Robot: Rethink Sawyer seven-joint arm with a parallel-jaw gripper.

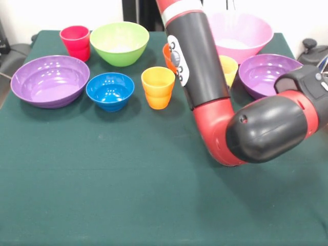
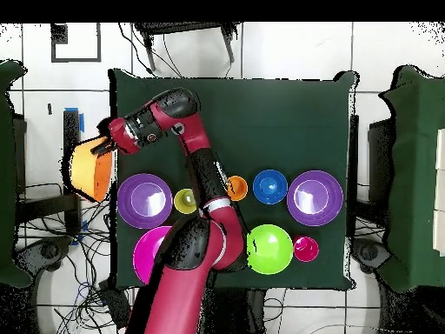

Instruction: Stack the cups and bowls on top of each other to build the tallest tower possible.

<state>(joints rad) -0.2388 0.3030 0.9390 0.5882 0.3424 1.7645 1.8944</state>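
In the overhead view my gripper (image 2: pixel 101 146) is shut on the rim of the big yellow-orange bowl (image 2: pixel 89 170) and holds it tilted beyond the table's left edge. In the front view the gripper and that bowl are out of frame past the right edge. On the table stand the red-pink cup (image 1: pixel 75 42), green bowl (image 1: pixel 119 43), a purple bowl (image 1: pixel 50 81), blue bowl (image 1: pixel 109 91), orange cup (image 1: pixel 158 87), yellow cup (image 1: pixel 229 69), pink bowl (image 1: pixel 241 33) and the second purple bowl (image 1: pixel 264 74). The small orange-red bowl (image 1: pixel 167 55) is mostly hidden behind my arm. No tower stands.
My arm's elbow (image 1: pixel 256 128) hangs low over the green table (image 1: pixel 113 189), in front of the right-hand bowls. All pieces sit in the half of the table (image 2: pixel 261 113) nearest the robot's base. Chairs (image 2: pixel 408 174) stand round the table.
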